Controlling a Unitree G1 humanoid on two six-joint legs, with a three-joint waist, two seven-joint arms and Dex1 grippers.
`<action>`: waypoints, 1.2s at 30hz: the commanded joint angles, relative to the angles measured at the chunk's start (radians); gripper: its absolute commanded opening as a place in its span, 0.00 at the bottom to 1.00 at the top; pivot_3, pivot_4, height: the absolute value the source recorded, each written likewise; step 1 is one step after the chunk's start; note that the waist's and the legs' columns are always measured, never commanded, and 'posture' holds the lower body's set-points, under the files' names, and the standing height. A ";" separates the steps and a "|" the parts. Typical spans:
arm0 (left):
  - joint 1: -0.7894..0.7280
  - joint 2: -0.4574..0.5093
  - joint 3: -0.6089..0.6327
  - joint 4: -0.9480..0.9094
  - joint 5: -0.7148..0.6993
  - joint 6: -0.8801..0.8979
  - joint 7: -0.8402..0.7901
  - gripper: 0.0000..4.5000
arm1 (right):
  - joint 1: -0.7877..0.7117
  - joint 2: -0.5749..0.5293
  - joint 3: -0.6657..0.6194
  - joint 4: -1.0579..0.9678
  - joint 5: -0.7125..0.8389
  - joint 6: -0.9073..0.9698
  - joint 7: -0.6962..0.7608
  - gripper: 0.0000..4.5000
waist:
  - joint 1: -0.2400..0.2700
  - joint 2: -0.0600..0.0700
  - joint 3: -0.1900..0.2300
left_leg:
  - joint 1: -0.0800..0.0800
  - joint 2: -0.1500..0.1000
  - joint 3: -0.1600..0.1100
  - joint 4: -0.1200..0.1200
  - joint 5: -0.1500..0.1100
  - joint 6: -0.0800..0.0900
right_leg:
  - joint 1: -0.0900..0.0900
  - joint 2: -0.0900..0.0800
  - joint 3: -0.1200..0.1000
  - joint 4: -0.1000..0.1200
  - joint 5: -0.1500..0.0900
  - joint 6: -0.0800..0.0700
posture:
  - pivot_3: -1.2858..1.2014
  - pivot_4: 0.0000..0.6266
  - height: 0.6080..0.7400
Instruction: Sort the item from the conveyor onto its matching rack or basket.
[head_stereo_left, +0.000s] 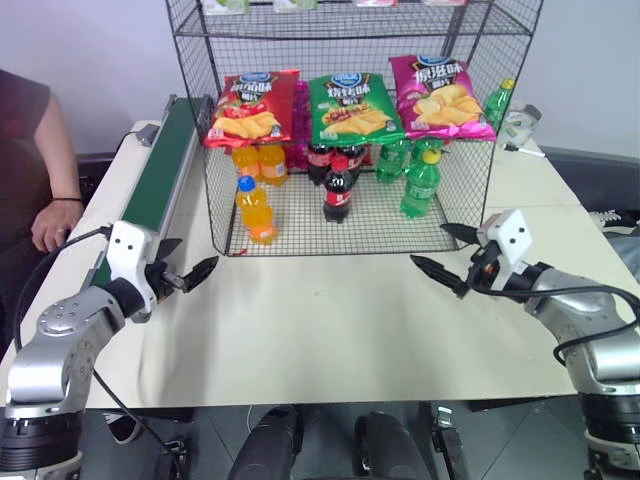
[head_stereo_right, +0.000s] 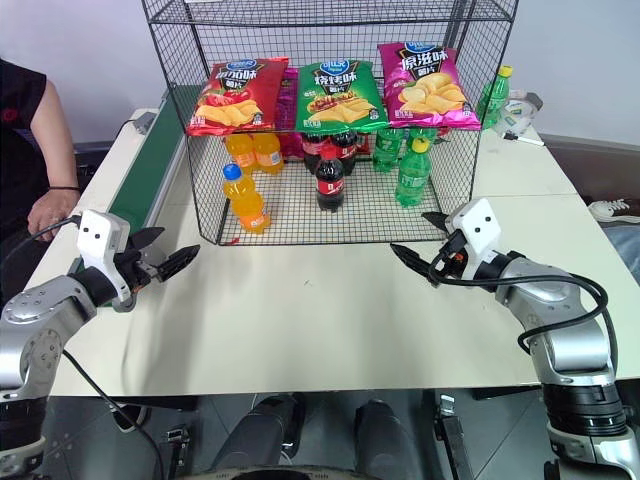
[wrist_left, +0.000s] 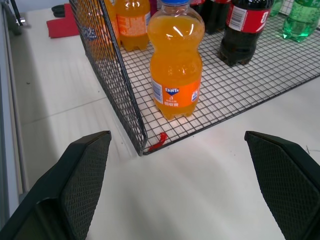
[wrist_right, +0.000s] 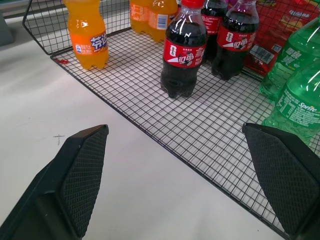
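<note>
So the orange soda bottle (head_stereo_left: 256, 209) with the blue cap is standing upright on the wire floor of the black mesh rack (head_stereo_left: 470, 190), near the front corner on the left pincer's side. It's ahead of the left pincer (head_stereo_left: 190, 272) and a bit inward from it, well apart, nothing touching it. From the left wrist view the bottle sits just inside the mesh wall, right behind the corner, with a small red tag (wrist_left: 157, 141) on the table at that corner.

Left pincer is spread wide and empty, hovering over the table (head_stereo_left: 330, 330) just beside the near end of the green conveyor (head_stereo_left: 160, 170). Right pincer (head_stereo_left: 450, 252) is also spread wide with nothing in it, hanging over the table just in front of the rack's other front corner.

Beyond the right pincer, inside the rack: a cola bottle (head_stereo_left: 338, 190) with a red cap standing alone up front, more colas behind it, and green soda bottles (head_stereo_left: 421, 184) closest to that pincer. Two more orange bottles (head_stereo_left: 258, 162) stand further back behind the lone one. Red, green and pink chip bags (head_stereo_left: 347, 110) hang across the rack above the bottles.

A person's hand (head_stereo_left: 45, 225) rests off beyond the conveyor, on the far side from the left pincer.
</note>
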 joint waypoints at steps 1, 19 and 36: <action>0.023 0.010 0.031 -0.060 -0.009 -0.013 -0.004 1.00 | 0.005 0.004 -0.006 -0.029 0.003 -0.024 0.005 1.00 | 0.000 0.000 0.000 | 0.000 0.000 0.000 0.000 0.000 0.000 | 0.000 0.000 0.000 0.000 0.000 0.000 | 0.52 0.24 1.00; 0.055 0.015 0.061 -0.066 0.006 -0.022 0.021 1.00 | 0.011 0.035 0.016 -0.022 -0.012 -0.052 -0.011 1.00 | 0.000 0.000 0.000 | 0.000 0.000 0.000 0.000 0.000 0.000 | 0.000 0.000 0.000 -0.001 0.000 0.000 | 0.52 0.24 1.00; 0.049 -0.025 0.054 -0.011 0.039 -0.088 0.046 1.00 | -0.032 0.069 0.047 0.016 -0.047 -0.092 -0.029 1.00 | 0.000 0.000 0.000 | 0.000 0.000 0.000 -0.001 0.000 0.000 | 0.000 0.000 0.000 -0.001 0.000 0.000 | 0.52 0.24 1.00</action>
